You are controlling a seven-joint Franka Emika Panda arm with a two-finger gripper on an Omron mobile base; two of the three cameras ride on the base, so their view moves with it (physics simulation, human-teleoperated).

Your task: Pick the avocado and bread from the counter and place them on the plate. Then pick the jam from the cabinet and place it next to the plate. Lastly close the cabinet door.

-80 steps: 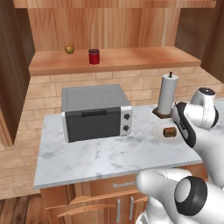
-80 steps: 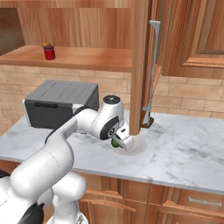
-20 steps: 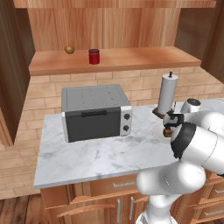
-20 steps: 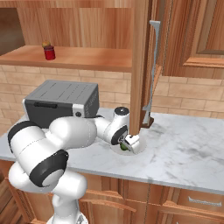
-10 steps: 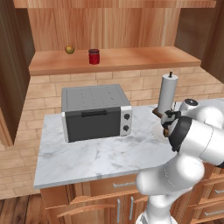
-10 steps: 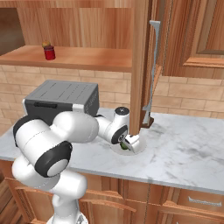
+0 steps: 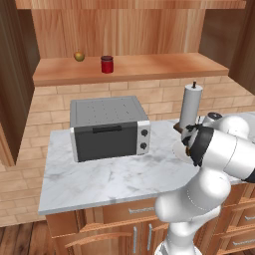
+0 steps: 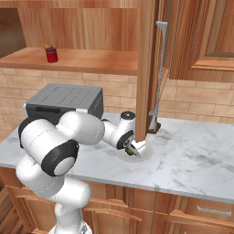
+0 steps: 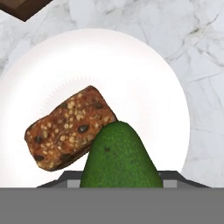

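Hand view puts the avocado (image 9: 120, 157) right at your claw, over the plate (image 9: 144, 70), touching the bread (image 9: 68, 127) that lies just beyond it. You seem to grip the avocado narrowly, though the fingertips are hidden, so I cannot tell for sure. The avocado's long axis points away from the claw. The jam (image 7: 107, 64) sits high up, well left of the claw (image 8: 134, 150).
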